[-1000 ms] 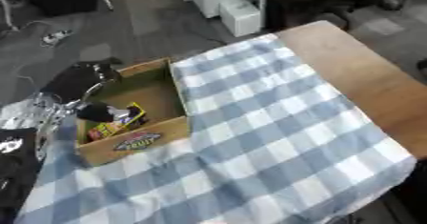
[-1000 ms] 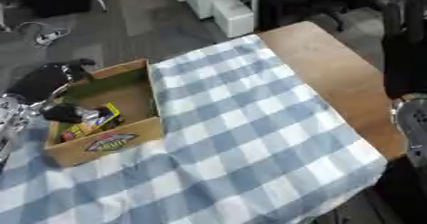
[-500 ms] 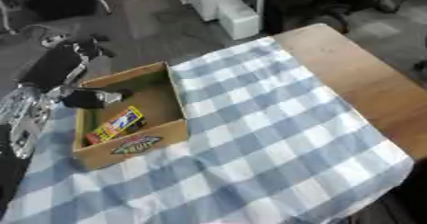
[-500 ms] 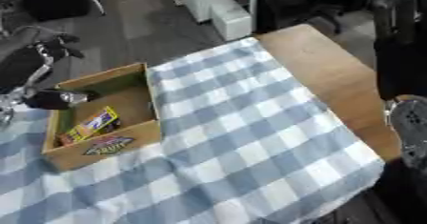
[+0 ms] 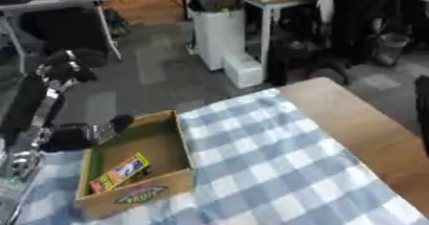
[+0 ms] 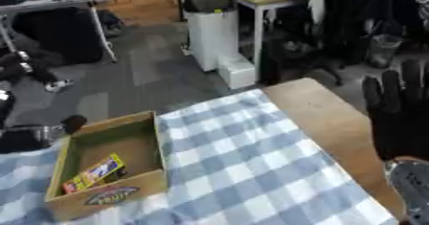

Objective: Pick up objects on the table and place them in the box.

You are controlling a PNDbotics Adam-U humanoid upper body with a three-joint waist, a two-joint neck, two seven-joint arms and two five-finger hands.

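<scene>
Checked cloth (image 5: 276, 162) covers the surface (image 5: 360, 128); the box (image 5: 134, 171) sits at its left edge with a yellow-red packet (image 5: 119, 172) lying inside. My right hand (image 6: 400, 109) stands at the right edge, fingers straight and up, holding nothing. My left hand (image 5: 63, 66) is raised beyond the box's far left, fingers curled with nothing in them.

The scene is seen from two head-mounted eyes, set side by side and aimed moderately down and forward at the bench (image 5: 368, 133) from fairly near. Both views share the checked cloth (image 5: 276, 166), the wooden box (image 5: 134, 171) at lower left, and the grey floor (image 5: 159, 71) beyond. The right eye view takes in a right robot hand (image 6: 400, 118) at the right edge, the left eye view only a sliver of it.
</scene>
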